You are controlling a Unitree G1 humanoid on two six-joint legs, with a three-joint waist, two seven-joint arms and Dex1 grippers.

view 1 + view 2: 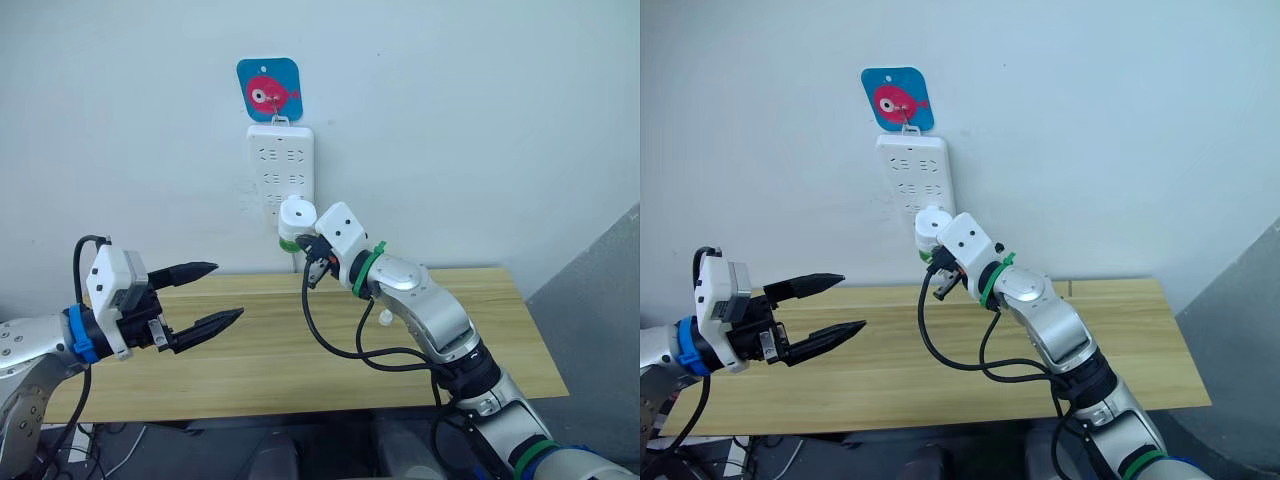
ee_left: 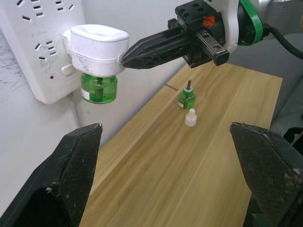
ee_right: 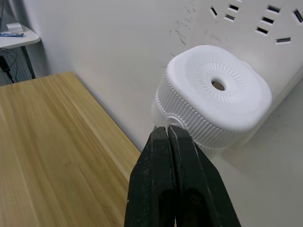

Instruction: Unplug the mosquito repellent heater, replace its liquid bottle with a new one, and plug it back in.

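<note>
The wooden bench point(image 1: 300, 350) stands against the far wall, where a white power strip point(image 1: 280, 170) hangs. The mosquito repellent heater point(image 2: 97, 47) is plugged into it, its liquid bottle point(image 2: 98, 88) beneath. The right end effector point(image 3: 166, 142), pressed together, touches the heater's side. The left end effector point(image 1: 212, 295) hovers spread at the left. On the bench the new one point(image 2: 186, 98) stands beside its white cap point(image 2: 190, 117).

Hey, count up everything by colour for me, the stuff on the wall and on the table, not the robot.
White: 3, long plastic power strip, rounded plastic heater, tiny dome cap
Green: 2, translucent bottle under the heater, translucent bottle on the wooden table
Blue and pink: 1, fish wall hook
Total: 6
</note>
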